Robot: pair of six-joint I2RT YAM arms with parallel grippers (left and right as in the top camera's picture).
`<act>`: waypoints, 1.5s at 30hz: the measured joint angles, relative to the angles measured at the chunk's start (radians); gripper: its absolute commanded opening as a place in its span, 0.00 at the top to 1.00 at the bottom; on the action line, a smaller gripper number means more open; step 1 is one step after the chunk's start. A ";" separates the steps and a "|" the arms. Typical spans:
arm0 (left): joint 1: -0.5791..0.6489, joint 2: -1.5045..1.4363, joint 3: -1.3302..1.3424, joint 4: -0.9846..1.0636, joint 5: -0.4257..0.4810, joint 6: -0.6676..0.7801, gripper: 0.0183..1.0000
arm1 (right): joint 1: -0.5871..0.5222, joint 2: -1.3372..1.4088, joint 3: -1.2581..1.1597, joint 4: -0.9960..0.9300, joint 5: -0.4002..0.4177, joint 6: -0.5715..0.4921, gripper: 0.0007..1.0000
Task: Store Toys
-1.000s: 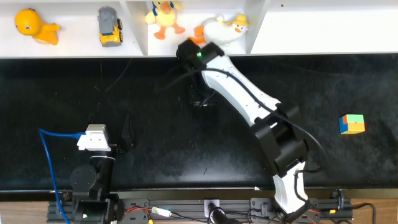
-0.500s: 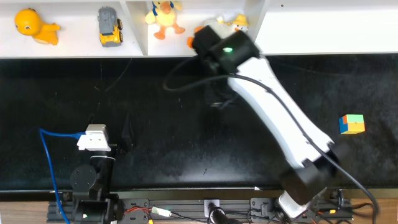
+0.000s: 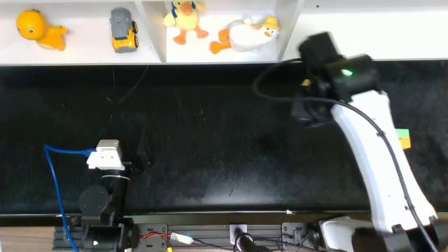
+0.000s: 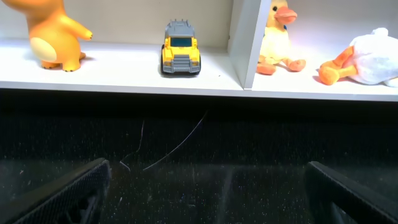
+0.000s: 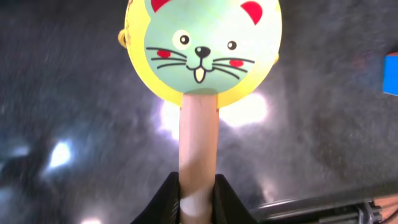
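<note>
Swinging away from the middle of the shelf (image 3: 84, 57), the right arm had crossed to the desk's right half within the last second, and its gripper (image 3: 310, 110) hung above the black desk (image 3: 210, 140) a short way in front of the back edge. The right wrist view showed the fingers (image 5: 166, 202) clenched on the wooden handle (image 5: 198, 134) of a cat-faced rattle (image 5: 202, 46). The rattle's long axis ran straight out from the grip, with the round head at the far end.

The bay at the shelf's right end (image 3: 392, 31) looked bare and lay just beyond the gripper, towards the back right corner. The other bays held an orange dinosaur-like figure, a toy truck (image 3: 124, 31), a yellow duck (image 3: 185, 19) and a white duck (image 3: 246, 35).

I judged the right arm far the nearer. The left gripper (image 4: 205, 186) sat near the front left corner with its fingers spread wide and nothing between them.

A coloured cube (image 3: 403, 138) lay near the right edge, partly under the arm. It was probably clear of a straight push to the shelf.
</note>
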 measured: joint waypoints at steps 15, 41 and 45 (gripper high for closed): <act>0.000 0.000 0.000 0.000 0.000 0.000 0.00 | -0.223 -0.069 -0.283 0.451 -0.007 -0.300 0.96; 0.000 0.000 0.000 0.000 0.000 0.000 0.00 | -0.265 0.153 -0.292 0.941 -0.055 -0.599 0.95; 0.000 0.000 0.000 0.000 0.000 0.000 0.00 | -0.266 0.161 -0.293 1.008 -0.056 -0.583 0.96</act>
